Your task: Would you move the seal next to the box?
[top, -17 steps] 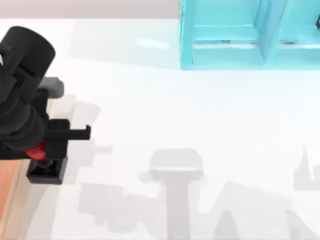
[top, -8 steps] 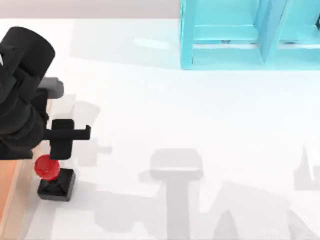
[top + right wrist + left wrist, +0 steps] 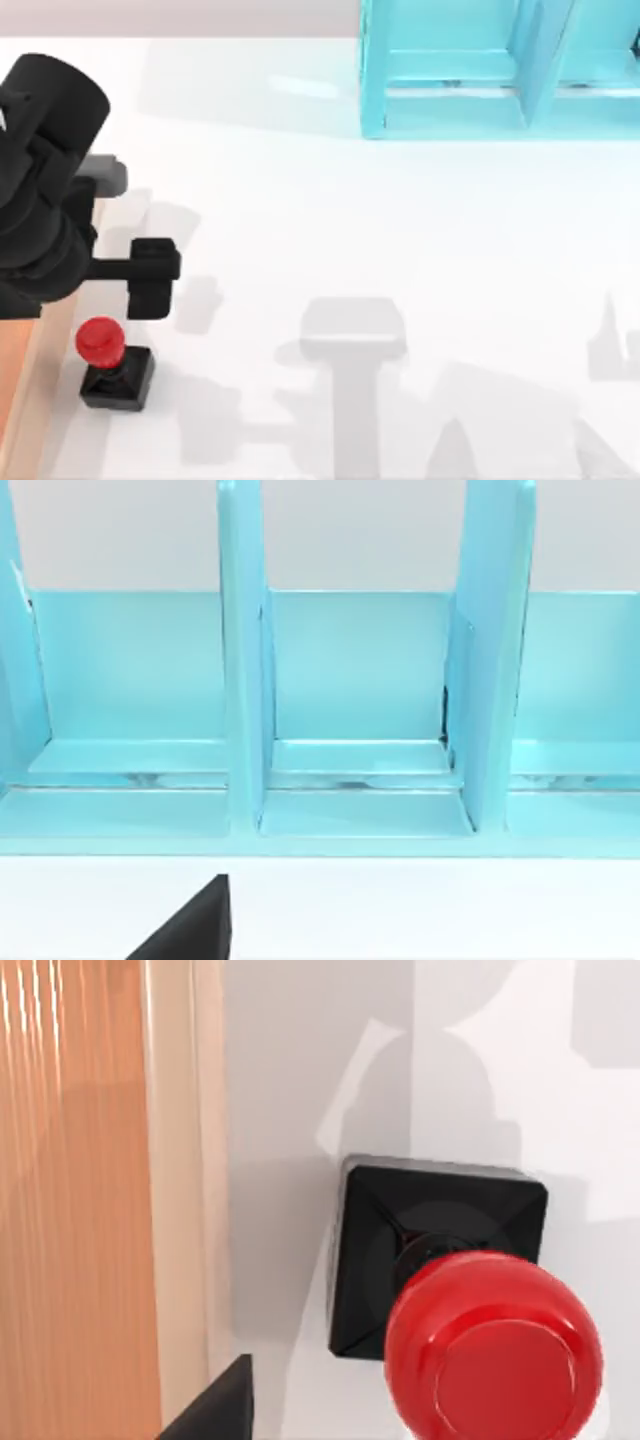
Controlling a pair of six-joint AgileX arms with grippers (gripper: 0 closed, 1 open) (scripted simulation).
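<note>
Seal [image 3: 112, 366] stands beside box [image 3: 28, 385]
My left gripper [image 3: 152, 279] hovers above, fingers apart; cyan shelf [image 3: 480, 80] sits far right.

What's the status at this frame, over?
Left gripper open, above the seal. Seal upright on the table, beside the box rim, small gap. Nothing in the way.

The white table [image 3: 400, 230] carries three things. The seal [image 3: 112, 365] stands lower left, just beside the box [image 3: 25, 400]. A cyan shelf [image 3: 500, 70] sits upper right.
</note>
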